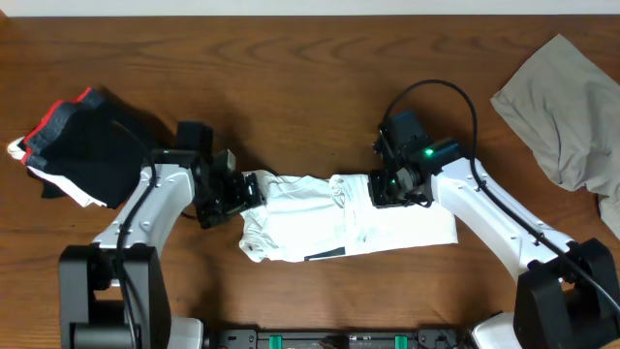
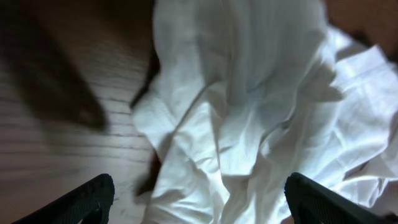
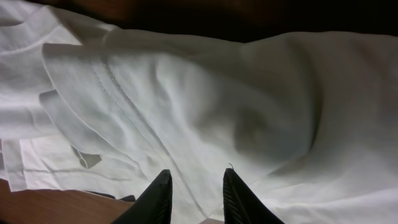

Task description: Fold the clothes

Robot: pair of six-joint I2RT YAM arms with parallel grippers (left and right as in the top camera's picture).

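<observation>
White shirt [image 1: 368, 228] bunched near table's [image 1: 291, 58] front edge, centre. Left gripper [image 2: 200, 180] jaws spread over crumpled left end (nothing held); right gripper [image 3: 196, 173] part open above shirt, also empty. Risk: lone pinch drags shirt, deepens wrinkles, skews fold.

White T-shirt [image 1: 387, 228] at centre frame, plain but for a black block of print [image 1: 325, 254] on its lower edge. Upper left, a black garment [image 1: 82, 145] edged in red. Upper right, a grey-khaki garment [image 1: 567, 111], no pattern. Under everything, the brown wood-grain table [image 1: 291, 58].
</observation>
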